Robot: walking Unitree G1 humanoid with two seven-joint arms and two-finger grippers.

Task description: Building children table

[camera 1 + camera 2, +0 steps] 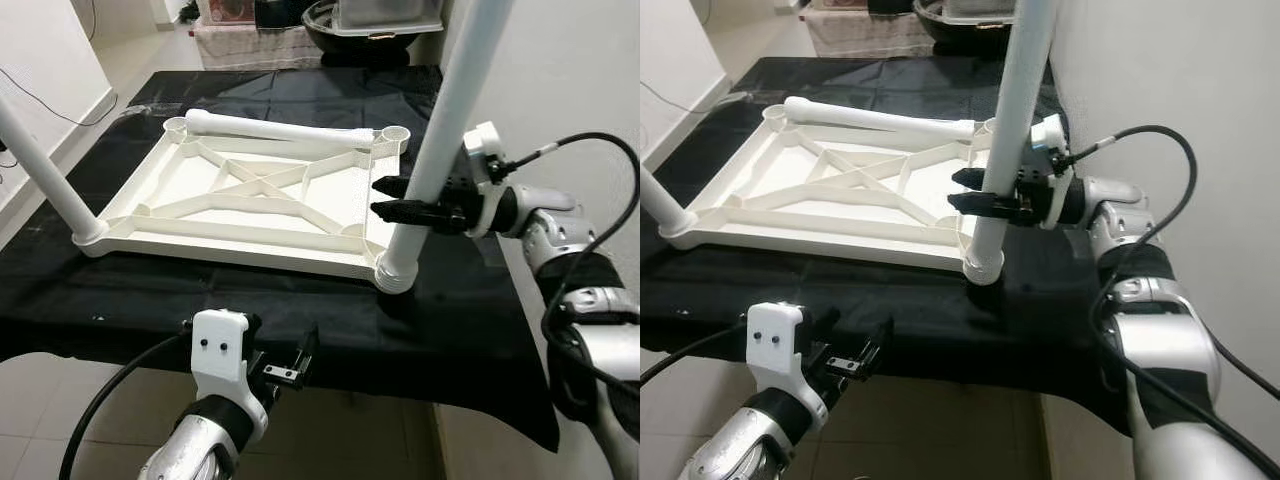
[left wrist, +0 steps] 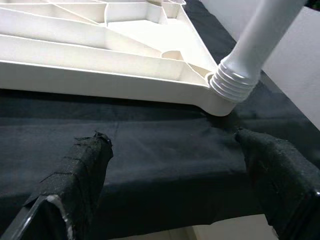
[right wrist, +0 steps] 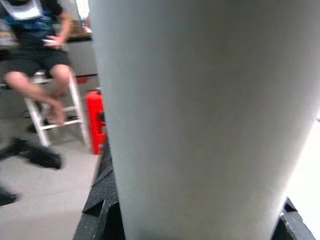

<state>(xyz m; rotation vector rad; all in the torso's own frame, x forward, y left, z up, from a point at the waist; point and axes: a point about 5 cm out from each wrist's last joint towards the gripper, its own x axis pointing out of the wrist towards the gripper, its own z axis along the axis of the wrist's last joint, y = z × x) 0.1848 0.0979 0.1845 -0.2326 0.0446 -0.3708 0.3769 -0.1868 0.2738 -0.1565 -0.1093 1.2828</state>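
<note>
1. Upside down on the black cloth-covered table (image 1: pixel 300 320) lies the white plastic children's tabletop (image 1: pixel 250 205), its ribbed underside facing up.
2. At the near right corner a white round plastic leg (image 1: pixel 440 140) stands upright in its socket, the ridged collar at the base showing in the left wrist view.
3. At the near left corner a second white leg (image 1: pixel 45 175) stands in its socket, leaning outward.
4. Along the far edge a third white tubular leg (image 1: pixel 280 128) lies flat across the frame.
5. From the right side, the right pincer (image 1: pixel 392 198) is clamped on the upright leg well above the collar.
6. At the table's near edge, the left pincer (image 1: pixel 285 372) is held with its fingers (image 2: pixel 80 175) spread apart, holding nothing.
7. Beyond, in the right wrist view, a seated person (image 3: pixel 35 55) on a white stool is visible.
</note>
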